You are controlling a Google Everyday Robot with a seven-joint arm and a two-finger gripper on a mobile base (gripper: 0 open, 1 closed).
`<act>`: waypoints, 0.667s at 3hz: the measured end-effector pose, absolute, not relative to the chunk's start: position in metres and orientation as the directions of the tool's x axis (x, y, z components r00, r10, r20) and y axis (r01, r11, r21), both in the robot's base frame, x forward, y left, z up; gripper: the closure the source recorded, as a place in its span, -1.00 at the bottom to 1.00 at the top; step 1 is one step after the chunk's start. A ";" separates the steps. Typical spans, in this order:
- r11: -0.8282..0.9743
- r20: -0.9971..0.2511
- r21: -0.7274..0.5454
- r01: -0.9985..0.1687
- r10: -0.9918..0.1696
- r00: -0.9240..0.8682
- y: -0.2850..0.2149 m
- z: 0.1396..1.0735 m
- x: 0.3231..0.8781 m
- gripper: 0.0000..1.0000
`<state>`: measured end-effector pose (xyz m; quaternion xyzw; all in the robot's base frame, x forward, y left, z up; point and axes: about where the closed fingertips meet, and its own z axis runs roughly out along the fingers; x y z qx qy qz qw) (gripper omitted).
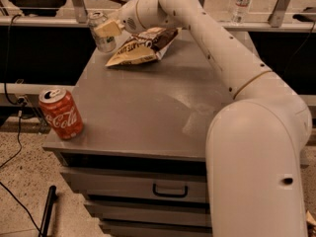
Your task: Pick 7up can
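My gripper point(105, 29) is at the far left corner of the table point(148, 112), and its jaws are clamped on the 7up can point(102, 44). One jaw lies across the near side of the can, about mid-height; the other is hidden behind it. The mid-height grip leaves the silver top and the lower body exposed, and I judge it places the hold near the can's balance point.

The can leans slightly. I cannot tell whether its base rests on the table corner or is just clear of it.

The bag point(143, 43) lies just beside the can, on the side my wrist comes from. My wrist passes above the bag, so the jaws meet the can from the side and do not press on the bag. The Coke can point(61, 115) stands upright at the near left corner, well apart from the grasp.

Arm point(217, 48) pose: the shoulder housing fills the near right foreground. The links extend diagonally over the table toward the far left, nearly at full reach. The wrist is level, with the jaws pointing left
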<state>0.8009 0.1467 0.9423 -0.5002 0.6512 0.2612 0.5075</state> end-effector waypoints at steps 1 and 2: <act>0.385 -0.926 -0.165 -0.908 -0.377 0.009 0.115 0.961 0.792 1.00; 0.409 -0.939 -0.160 -0.899 -0.345 0.010 0.075 0.984 0.782 1.00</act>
